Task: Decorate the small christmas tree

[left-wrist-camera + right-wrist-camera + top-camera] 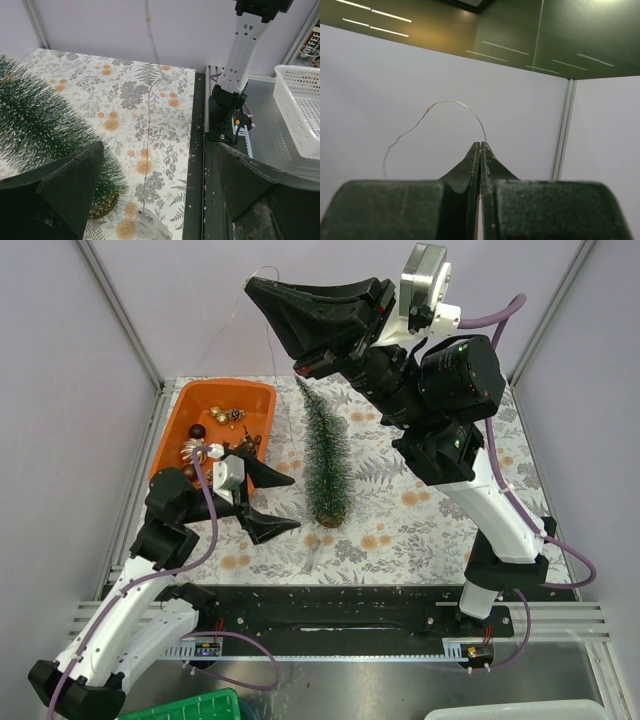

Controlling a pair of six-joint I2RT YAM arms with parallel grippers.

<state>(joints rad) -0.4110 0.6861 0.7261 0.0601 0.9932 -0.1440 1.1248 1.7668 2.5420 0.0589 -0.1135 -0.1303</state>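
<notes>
The small christmas tree [326, 455] stands upright on its round base on the flowered table cover; its bristles fill the left of the left wrist view [40, 125]. My right gripper [252, 286] is raised high over the back left, shut on a thin light wire [445, 102] that loops out above its tips [480, 145]. The wire [149, 115] drops to a clear battery box [312, 558] lying beside the tree's base. My left gripper [295, 504] hovers open just left of the tree's base, nothing between its fingers [159, 150].
An orange tray [185, 425] at the back left holds several small gold and brown ornaments [225, 415]. A white basket [300, 110] sits off the table at the near right, a green bin [190, 708] at the near left. Frame posts and white walls surround the table.
</notes>
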